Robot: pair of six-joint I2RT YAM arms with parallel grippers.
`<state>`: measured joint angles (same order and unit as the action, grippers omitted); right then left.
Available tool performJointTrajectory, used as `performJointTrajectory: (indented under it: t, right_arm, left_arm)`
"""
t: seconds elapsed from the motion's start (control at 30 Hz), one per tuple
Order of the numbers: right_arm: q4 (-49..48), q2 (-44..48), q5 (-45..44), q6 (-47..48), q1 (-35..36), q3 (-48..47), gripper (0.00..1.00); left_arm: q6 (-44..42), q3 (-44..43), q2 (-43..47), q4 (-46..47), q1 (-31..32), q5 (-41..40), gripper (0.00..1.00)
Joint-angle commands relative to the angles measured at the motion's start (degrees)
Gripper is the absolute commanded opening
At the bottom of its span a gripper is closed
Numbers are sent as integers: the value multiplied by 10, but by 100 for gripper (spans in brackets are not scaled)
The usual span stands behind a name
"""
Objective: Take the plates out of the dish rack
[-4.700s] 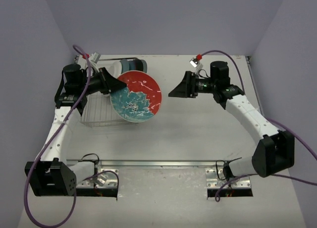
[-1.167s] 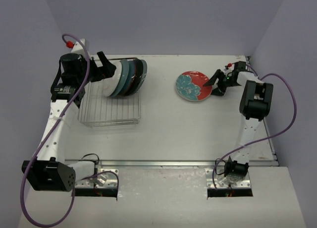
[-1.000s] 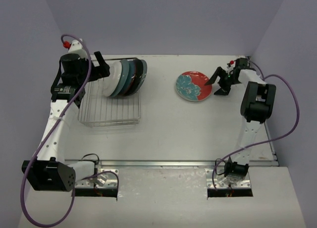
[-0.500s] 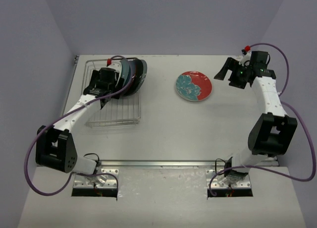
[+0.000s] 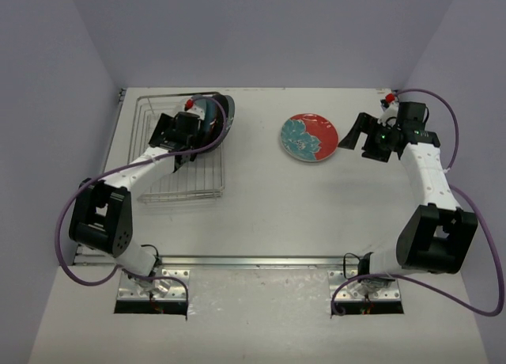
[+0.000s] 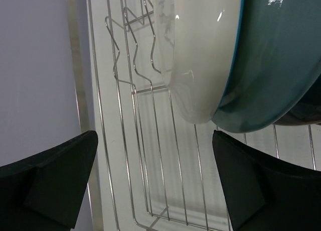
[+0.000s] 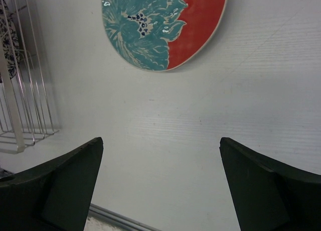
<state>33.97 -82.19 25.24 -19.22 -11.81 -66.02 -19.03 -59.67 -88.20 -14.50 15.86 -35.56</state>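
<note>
Left end effector (image 6: 155, 181) moved down to racked plates (image 6: 210, 55), open, right end effector (image 7: 160, 181) open near floral plate (image 7: 165, 25)

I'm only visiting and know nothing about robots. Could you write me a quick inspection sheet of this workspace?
Surface: white table, no spills seen.
Job's things: red-and-teal plate lies flat on the table; other plates stand on edge in the dish rack.
Clutter: nothing seen.
Grippers: left gripper open just below the racked plates, gripping none; right gripper open and empty, near the flat plate.
Cables: purple cables loop along both arms.
Surroundings: plain lavender walls.
</note>
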Motion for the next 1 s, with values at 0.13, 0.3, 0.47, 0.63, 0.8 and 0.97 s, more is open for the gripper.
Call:
performJointTrajectory:
  t: [0.13, 0.3, 0.47, 0.63, 0.8, 0.97]
  right_arm:
    - [-14, 16, 9, 14, 2, -1, 99]
    - [-17, 14, 23, 7, 2, 1, 99]
    - [-21, 18, 34, 4, 2, 6, 99]
    - [-21, 19, 38, 7, 2, 6, 99]
    - [-21, 21, 43, 7, 1, 7, 99]
    - [-21, 22, 45, 9, 1, 12, 99]
  left_arm:
    - [8, -35, -28, 57, 7, -29, 95]
    - [13, -54, -36, 93, 6, -50, 89]
    - [13, -83, -48, 127, 7, -68, 82]
    - [13, -109, -74, 133, 6, -75, 73]
    - [12, -125, -110, 135, 7, -87, 64]
    - [3, -133, -128, 160, 7, -95, 53]
